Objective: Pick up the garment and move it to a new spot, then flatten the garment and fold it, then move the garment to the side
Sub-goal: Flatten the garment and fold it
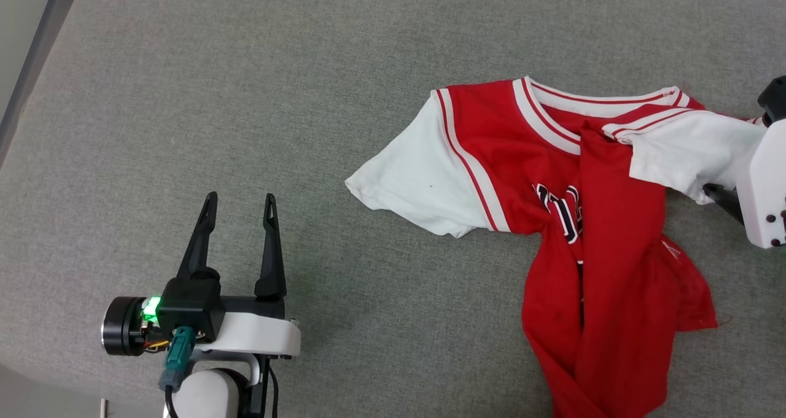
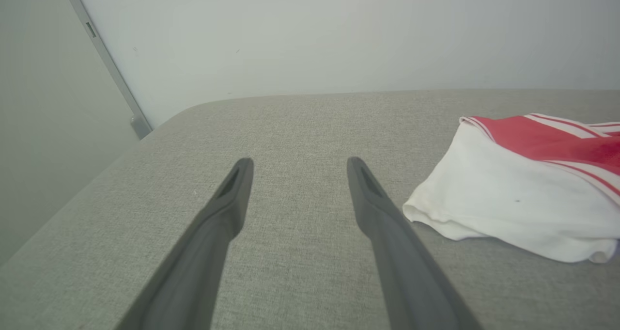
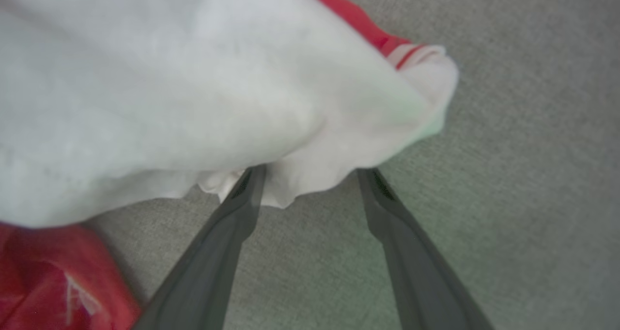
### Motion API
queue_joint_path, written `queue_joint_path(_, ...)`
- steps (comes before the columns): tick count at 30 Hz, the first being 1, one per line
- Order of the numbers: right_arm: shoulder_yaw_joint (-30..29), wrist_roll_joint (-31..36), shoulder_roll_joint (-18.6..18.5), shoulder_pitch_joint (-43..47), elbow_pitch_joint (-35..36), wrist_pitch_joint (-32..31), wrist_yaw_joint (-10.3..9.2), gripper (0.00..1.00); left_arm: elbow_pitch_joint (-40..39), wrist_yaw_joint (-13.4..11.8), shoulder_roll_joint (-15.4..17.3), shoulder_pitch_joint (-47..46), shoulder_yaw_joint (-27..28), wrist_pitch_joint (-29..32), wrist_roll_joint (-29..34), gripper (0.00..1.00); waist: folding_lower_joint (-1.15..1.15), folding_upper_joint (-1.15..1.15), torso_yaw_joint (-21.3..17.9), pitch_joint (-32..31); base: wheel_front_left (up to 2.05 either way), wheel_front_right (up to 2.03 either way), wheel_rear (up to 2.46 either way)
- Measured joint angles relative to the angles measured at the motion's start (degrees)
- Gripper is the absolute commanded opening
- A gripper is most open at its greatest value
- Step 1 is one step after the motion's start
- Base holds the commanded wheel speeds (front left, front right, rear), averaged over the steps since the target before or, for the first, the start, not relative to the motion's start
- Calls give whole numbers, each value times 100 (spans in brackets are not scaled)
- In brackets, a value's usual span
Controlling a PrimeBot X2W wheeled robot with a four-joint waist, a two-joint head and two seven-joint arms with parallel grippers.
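Observation:
The garment [image 1: 614, 221], a red jersey with white sleeves and striped collar, lies crumpled on the right of the grey cloth surface [image 1: 368, 68], its lower body bunched into a twisted strip. My left gripper [image 1: 241, 200] stands open over bare surface at the lower left, well clear of the near white sleeve [image 2: 508, 199]. In its own wrist view my left gripper [image 2: 299, 163] holds nothing. My right gripper [image 3: 312, 172] is open, its fingertips at the hem of the other white sleeve [image 3: 193, 78], whose cloth lies over them. Its white wrist housing [image 1: 764, 185] shows at the right edge.
The surface's left edge [image 1: 24, 99] runs along a pale wall with a grey metal strip [image 2: 106, 63]. A rounded far corner of the surface [image 2: 193, 107] lies ahead of the left gripper. Bare cloth surface stretches between the left gripper and the jersey.

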State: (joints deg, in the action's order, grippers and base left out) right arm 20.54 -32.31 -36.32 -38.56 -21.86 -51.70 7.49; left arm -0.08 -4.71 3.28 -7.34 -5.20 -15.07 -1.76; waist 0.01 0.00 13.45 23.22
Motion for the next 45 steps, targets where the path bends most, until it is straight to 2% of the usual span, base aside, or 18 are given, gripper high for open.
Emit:
queue_joint_path(2, 119, -80, -85, -3, -15, 24, 0, 100, 16, 0, -2, -16, 2, 0, 0, 100, 0, 0, 14, 23, 0, 0, 0)
queue_joint_path(3, 155, -138, -108, -13, -32, 26, -1, 64, 27, 0, -2, -16, 8, 0, 1, 100, 0, 0, 10, 21, 0, 0, 0)
queue_joint_path(4, 202, -174, -130, -26, -43, 40, -1, 17, 31, 0, -2, -17, 11, 0, 1, 100, 0, 0, 4, 17, 0, 0, 0)
queue_joint_path(5, 265, -208, -151, -28, -44, 81, -2, 0, 42, 0, -3, -18, 14, 0, 1, 100, 0, 0, -4, 8, 0, 0, 0)
queue_joint_path(11, 509, -600, -178, 16, 5, 460, 1, 0, 112, 0, -2, -1, 65, 0, 26, 100, 0, 0, -81, -179, 0, 0, 0)
queue_joint_path(16, 537, -1025, -378, 332, 372, 809, 2, 0, 136, -9, 31, 188, 143, 0, 55, 100, 0, 0, -196, -478, 0, 0, 0)
queue_joint_path(23, 281, -1519, -887, 1274, 1260, 999, 2, 0, 127, -55, 63, 467, 209, 0, 59, 100, -1, 0, -443, -924, 0, 0, 0)
queue_joint_path(29, -289, -1630, -1272, 2231, 1661, 876, 2, 0, 99, -82, 102, 688, 253, 0, 60, 100, -1, 0, -712, -1196, 0, 0, 0)
queue_joint_path(33, -761, -1591, -1449, 2621, 1615, 708, 2, 0, 80, -75, 112, 710, 247, 0, 60, 100, -2, 0, -825, -1265, 0, 0, 0)
queue_joint_path(38, -1226, -1401, -1458, 2711, 1316, 577, 2, 0, 70, -31, 111, 669, 187, 0, 70, 100, -2, 0, -796, -1148, 0, 0, 0)
queue_joint_path(45, -1411, -600, -1326, 2260, 444, 477, 3, 0, 79, 16, 111, 459, 130, 0, 110, 100, -1, 0, -648, -824, 0, 0, 0)
